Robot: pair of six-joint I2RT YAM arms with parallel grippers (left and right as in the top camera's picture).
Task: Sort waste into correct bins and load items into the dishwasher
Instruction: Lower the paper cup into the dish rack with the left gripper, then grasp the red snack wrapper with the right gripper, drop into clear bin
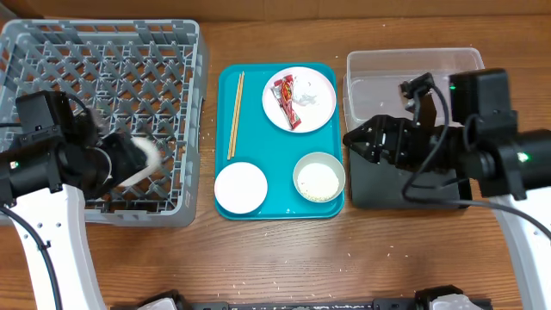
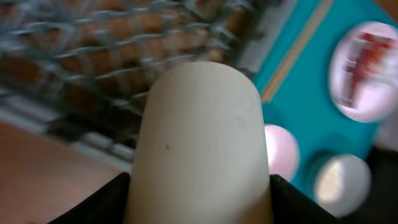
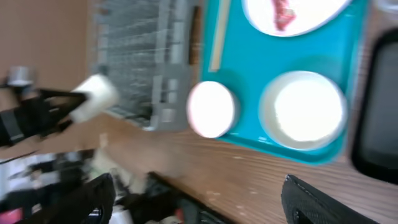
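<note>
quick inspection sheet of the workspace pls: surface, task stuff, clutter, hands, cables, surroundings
surface: brown wooden table.
job's things: large grey plastic lattice dish rack at left. The teal serving tray holds thin wooden chopsticks, a pale round plate with a red printed wrapper and crumpled white tissue, a small pinkish dish, and a pale bowl of off-white rice. Clear plastic tub and black rectangular tray at right.
clutter: pale specks on the table, too small to identify.
grippers: left hand shut on small white cup over the rack; right hand open, empty.
cables: black cable loops along the right arm.
surroundings: blurred clutter beyond the table edge.
</note>
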